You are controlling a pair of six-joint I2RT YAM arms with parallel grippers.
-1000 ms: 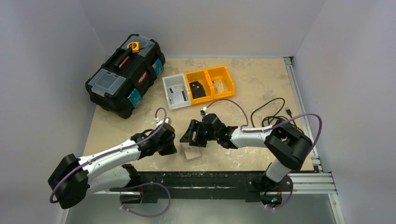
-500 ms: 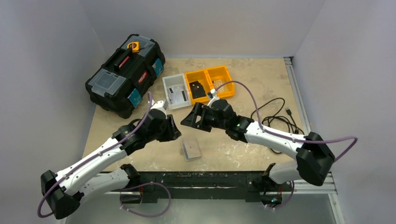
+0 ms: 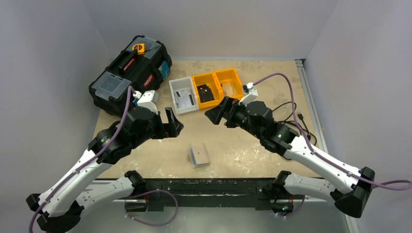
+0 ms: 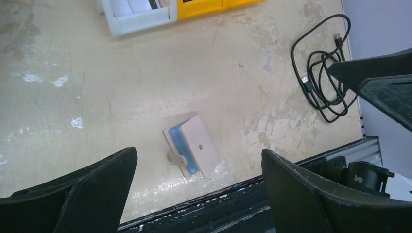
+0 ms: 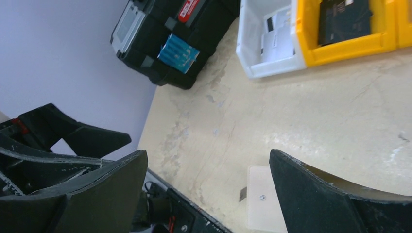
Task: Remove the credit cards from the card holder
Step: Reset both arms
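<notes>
The card holder (image 3: 199, 155) lies flat on the table (image 3: 252, 77), near the front edge and between the two arms, with nothing touching it. In the left wrist view the card holder (image 4: 195, 150) shows a pale beige face with a small stud at its middle, a short tab sticking out from one long side, and a blue strip (image 4: 182, 144) along that same side; whether the strip is a card or the lining cannot be told. The left gripper (image 3: 173, 122) hangs above the table to the left of and beyond the card holder, its jaws spread wide with nothing between them. The right gripper (image 3: 218, 111) hangs to the right of and beyond the card holder, also spread wide and empty, its tips pointing toward the left gripper across a gap. Both are well apart from the card holder. At the back of the table a white bin (image 3: 183, 95) stands against two yellow bins (image 3: 217, 86) in a row; flat dark and pale pieces lie in them, too small to make out. A black toolbox (image 3: 128, 77) sits at the back left corner, just beside the white bin. A black cable (image 4: 323, 82) lies coiled at the table's right side.
</notes>
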